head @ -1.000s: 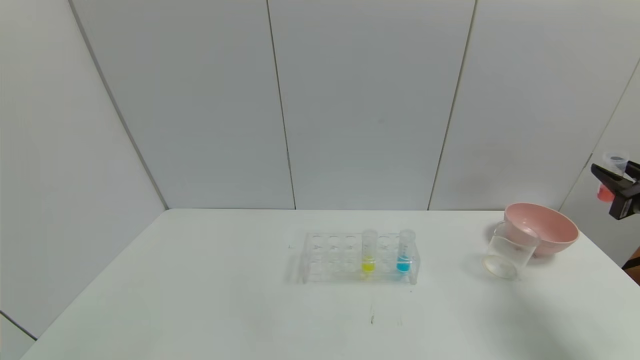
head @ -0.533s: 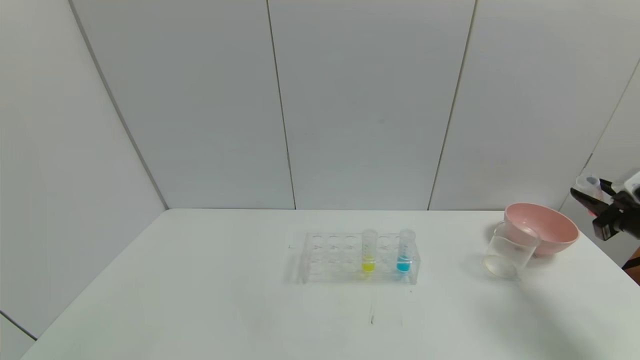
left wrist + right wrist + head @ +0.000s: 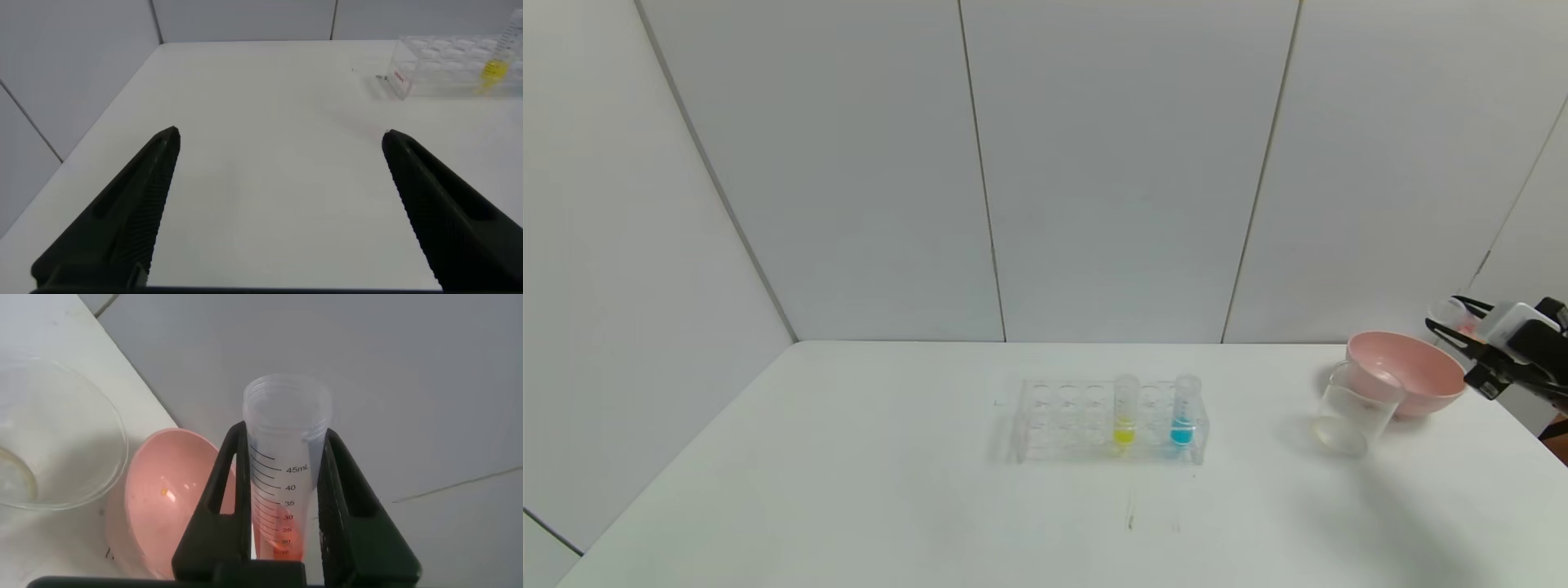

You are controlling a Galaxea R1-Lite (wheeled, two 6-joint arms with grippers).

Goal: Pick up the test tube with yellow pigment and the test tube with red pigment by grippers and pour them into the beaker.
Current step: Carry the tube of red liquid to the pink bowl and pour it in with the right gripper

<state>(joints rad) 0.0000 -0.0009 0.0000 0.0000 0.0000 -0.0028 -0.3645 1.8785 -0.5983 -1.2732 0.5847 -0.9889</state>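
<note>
My right gripper [image 3: 1450,322] is shut on the test tube with red pigment [image 3: 286,465], held tilted with its open mouth [image 3: 1450,311] toward the left, above the right rim of the pink bowl [image 3: 1409,371]. Red-orange liquid lies along the tube's lower part. The clear beaker [image 3: 1356,408] stands in front of and left of the bowl; it also shows in the right wrist view [image 3: 49,441]. The test tube with yellow pigment [image 3: 1125,412] stands in the clear rack [image 3: 1062,416], also seen in the left wrist view [image 3: 493,65]. My left gripper [image 3: 279,135] is open and empty above the table's left part.
A tube with blue liquid [image 3: 1184,412] stands in the rack's right end. The white table [image 3: 849,490] ends at grey wall panels behind and at its right edge beside the bowl [image 3: 172,498].
My right gripper has come down and leftward with the red tube, tipping it from near upright to a steep tilt with its mouth pointing left, over the bowl's right rim.
</note>
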